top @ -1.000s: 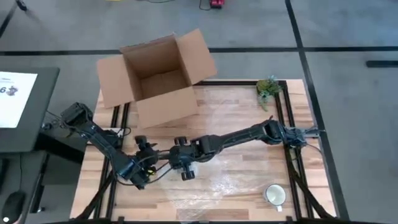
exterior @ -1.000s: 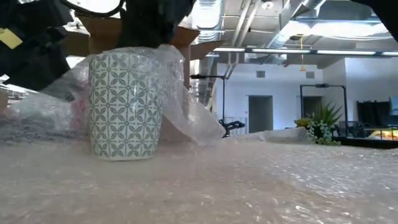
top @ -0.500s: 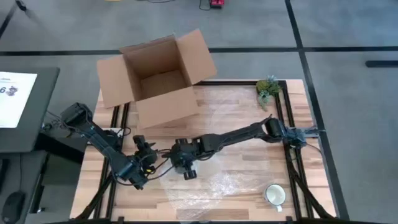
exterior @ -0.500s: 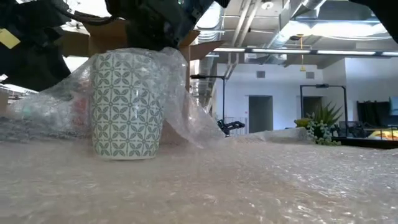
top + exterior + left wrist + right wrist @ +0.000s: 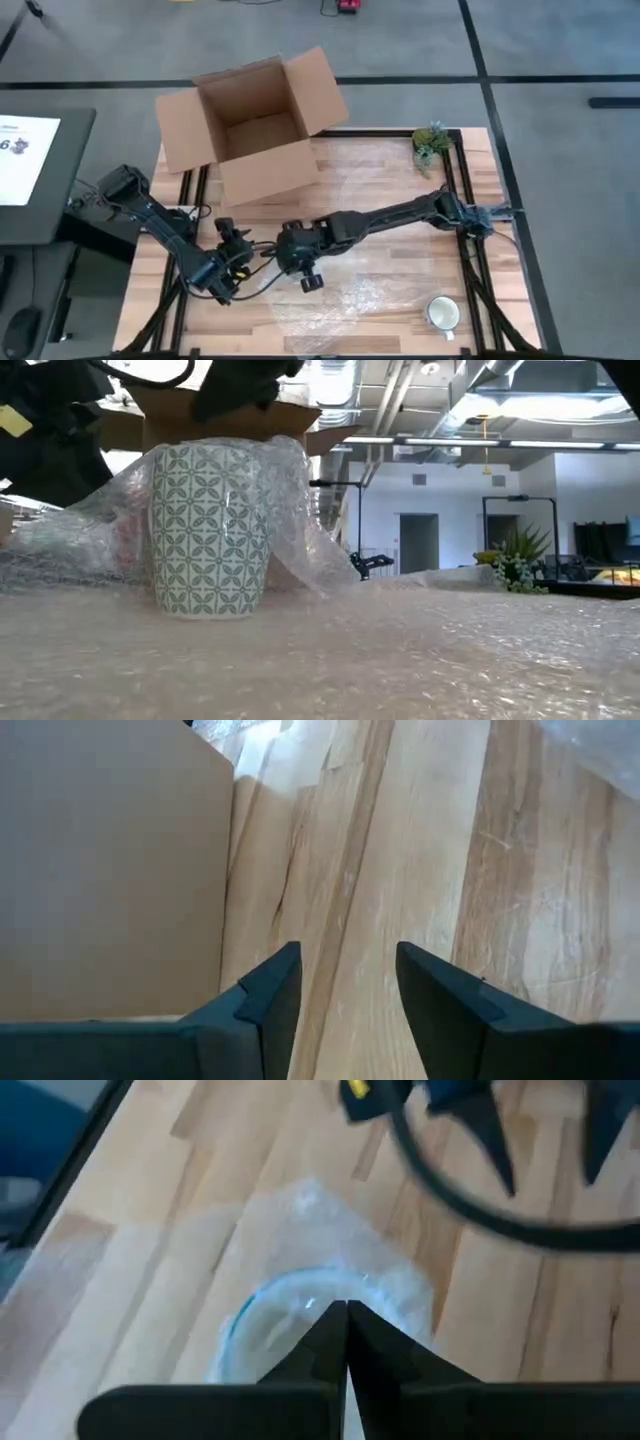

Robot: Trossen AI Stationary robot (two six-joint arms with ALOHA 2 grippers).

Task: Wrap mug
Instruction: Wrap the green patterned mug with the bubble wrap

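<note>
A white mug with a green leaf pattern (image 5: 208, 530) stands upright on its base on a sheet of bubble wrap (image 5: 350, 290), left of the table's middle. A flap of the wrap (image 5: 290, 510) lies over the mug's top and right side. My right gripper (image 5: 346, 1320) is shut directly above the mug's rim (image 5: 262, 1312) and hides the mug in the high view. My left gripper (image 5: 345, 980) waits open just left of it, near the table (image 5: 400, 170) surface, holding nothing. My right gripper holds nothing between its two shut fingers, coming from above and pointing down over the mug's mouth. The wrap falls from there down the mug's side to the table. One layer or several, I cannot tell.
An open cardboard box (image 5: 255, 125) stands at the far left of the table, and a small plant (image 5: 432, 140) at the far right corner. A second, plain mug (image 5: 443, 313) stands at the near right. A desk with a screen (image 5: 25, 150) is left of the table.
My right gripper has risen off the wrap flap, which covers about as much of the mug as before. The mug stays upright and has shifted slightly toward the right.
</note>
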